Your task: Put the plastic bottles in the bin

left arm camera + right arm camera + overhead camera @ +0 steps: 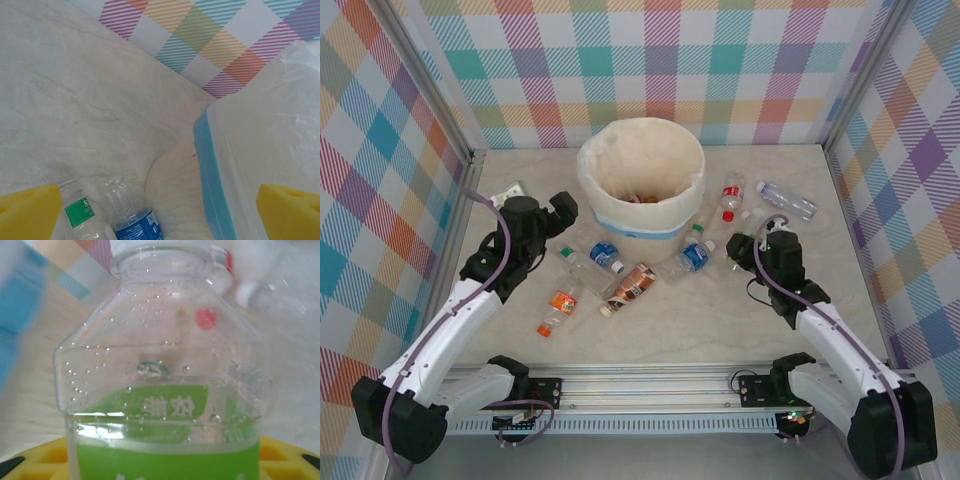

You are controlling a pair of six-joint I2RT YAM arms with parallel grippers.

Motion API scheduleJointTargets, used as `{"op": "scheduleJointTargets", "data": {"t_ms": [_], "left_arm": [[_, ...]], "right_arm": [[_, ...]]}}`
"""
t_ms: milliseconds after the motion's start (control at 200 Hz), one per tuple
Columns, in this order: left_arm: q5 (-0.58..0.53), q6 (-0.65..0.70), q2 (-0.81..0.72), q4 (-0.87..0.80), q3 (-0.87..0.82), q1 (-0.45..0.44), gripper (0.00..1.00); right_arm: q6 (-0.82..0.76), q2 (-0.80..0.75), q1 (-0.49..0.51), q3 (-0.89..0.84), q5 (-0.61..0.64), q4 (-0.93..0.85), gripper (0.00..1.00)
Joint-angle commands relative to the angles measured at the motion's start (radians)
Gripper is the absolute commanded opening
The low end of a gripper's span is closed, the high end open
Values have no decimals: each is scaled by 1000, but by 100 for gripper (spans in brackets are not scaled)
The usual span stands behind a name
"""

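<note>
The green-label bottle (165, 390) is clamped between the closed fingers of the right gripper (742, 250), just right of the bin (640, 215). Its clear shoulder carries droplets, and its label bears white characters reading 依能. The bin stands mid-table with a pale liner (620, 150) and a blue band (655, 233); it holds small orange-red items, too small to identify. The blue-label bottle (606, 257), brown-label bottle (630, 285) and orange-label bottle (560, 303) lie on the table (700, 320) in front of the bin, and the red-label bottle (732, 190) lies to its right. The left gripper (160, 212) hangs beside the bin's left wall, jaws wide apart, holding nothing.
</note>
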Motion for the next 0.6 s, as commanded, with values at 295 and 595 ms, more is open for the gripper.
{"op": "scheduleJointTargets", "data": {"t_ms": [295, 595], "left_arm": [[-6, -76, -41, -50, -35, 30, 100], [34, -51, -64, -151, -51, 33, 100]], "right_arm": [[-164, 55, 10, 282, -306, 258, 50], [-204, 354, 65, 655, -470, 215, 53]]}}
